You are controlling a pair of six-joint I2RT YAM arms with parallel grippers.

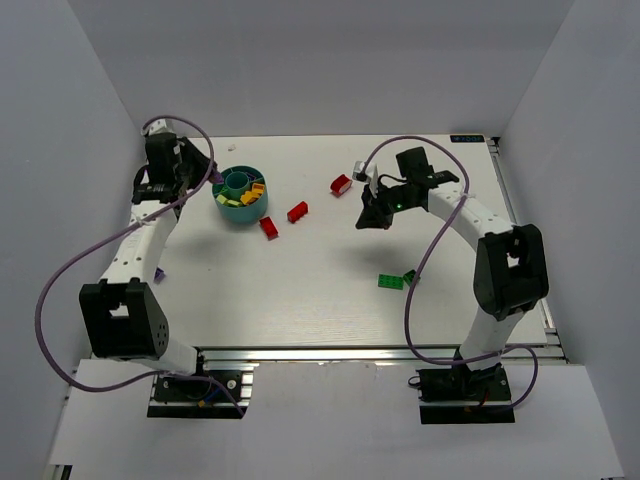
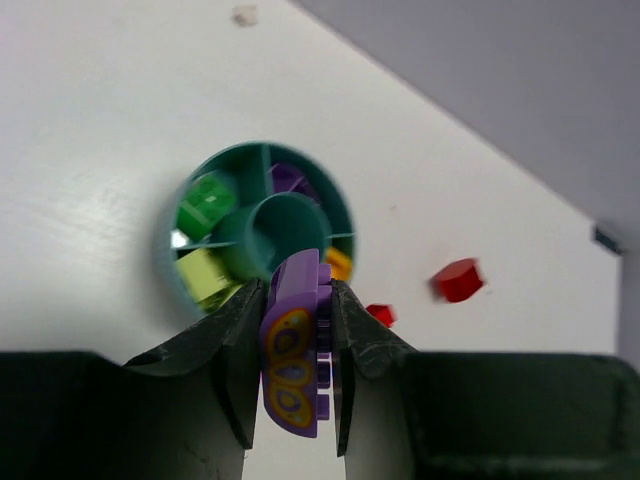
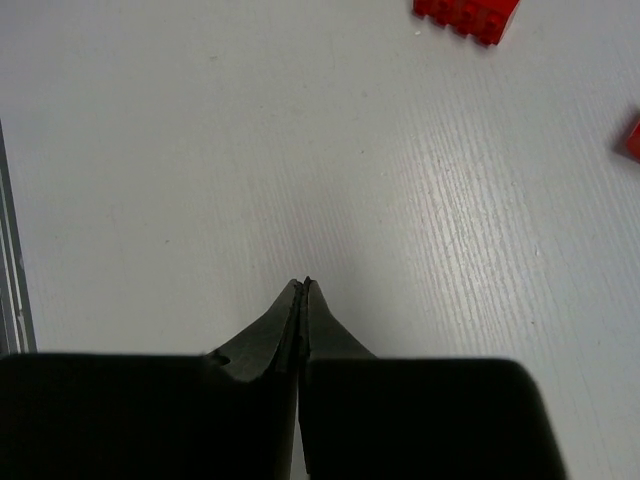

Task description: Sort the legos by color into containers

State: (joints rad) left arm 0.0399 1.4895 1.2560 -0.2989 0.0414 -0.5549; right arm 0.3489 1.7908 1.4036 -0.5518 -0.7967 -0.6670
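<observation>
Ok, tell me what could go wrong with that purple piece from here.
1. The left gripper holds the purple piece at the near side of the cup, by a yellow brick and an orange brick; the purple compartment is on the far side. Released here, it may land with the wrong color.
2. The piece looks long beside the narrow compartments, so it might catch on the central tube or a wall and tip out.

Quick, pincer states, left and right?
Left pincer: closed on a purple lego.
Right pincer: closed, holding nothing.
</observation>
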